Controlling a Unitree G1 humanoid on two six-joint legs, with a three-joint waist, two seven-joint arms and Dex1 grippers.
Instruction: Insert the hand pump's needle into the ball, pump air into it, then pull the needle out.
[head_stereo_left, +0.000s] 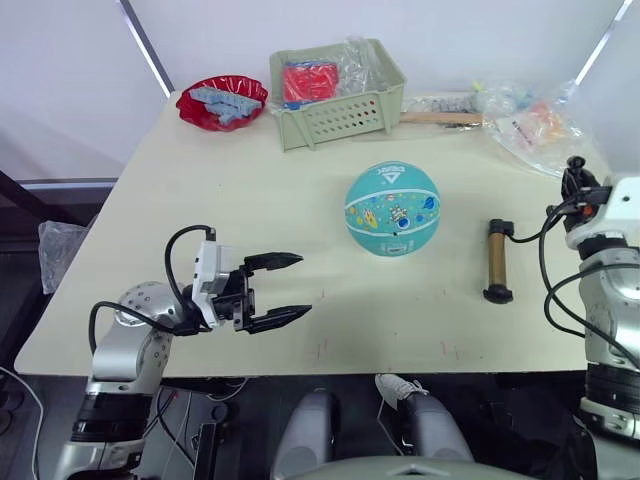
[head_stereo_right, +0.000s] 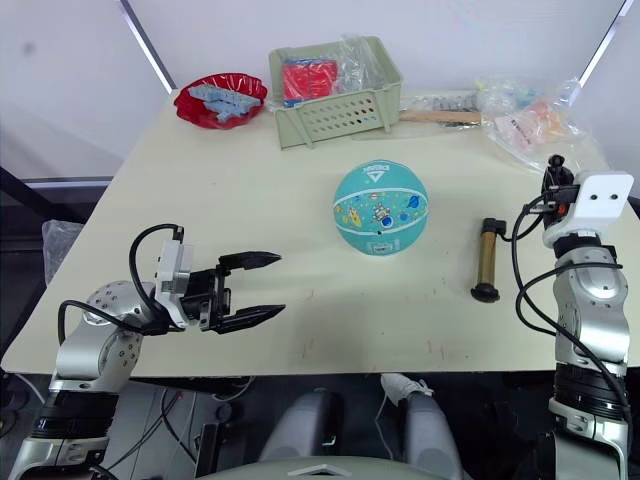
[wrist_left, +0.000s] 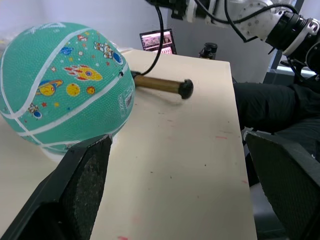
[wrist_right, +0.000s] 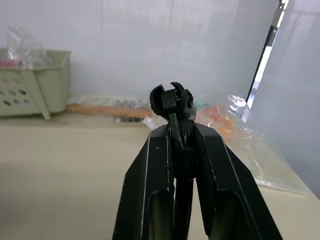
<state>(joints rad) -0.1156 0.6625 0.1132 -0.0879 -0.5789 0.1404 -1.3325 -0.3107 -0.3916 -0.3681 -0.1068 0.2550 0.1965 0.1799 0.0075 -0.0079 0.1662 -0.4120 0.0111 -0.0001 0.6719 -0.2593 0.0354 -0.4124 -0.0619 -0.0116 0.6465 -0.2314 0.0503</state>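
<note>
The teal ball (head_stereo_left: 392, 210) with cartoon prints rests near the middle of the table (head_stereo_left: 200, 220). To its right the hand pump (head_stereo_left: 497, 260) lies flat, brass cylinder between black ends. Its thin black hose (head_stereo_left: 530, 237) runs up to my right gripper (head_stereo_left: 574, 180), raised near the table's right edge. That gripper is shut on the hose's black end fitting (wrist_right: 172, 100); the needle pin itself I cannot make out. My left gripper (head_stereo_left: 290, 290) hovers open over the table's front left, pointing toward the ball (wrist_left: 60, 85), with nothing between its fingers.
A green basket (head_stereo_left: 335, 95) with a red packet stands at the back centre. A red bowl (head_stereo_left: 222, 102) holding blue pieces sits at the back left. Plastic bags (head_stereo_left: 530, 125) and a wooden stick (head_stereo_left: 440, 118) lie at the back right.
</note>
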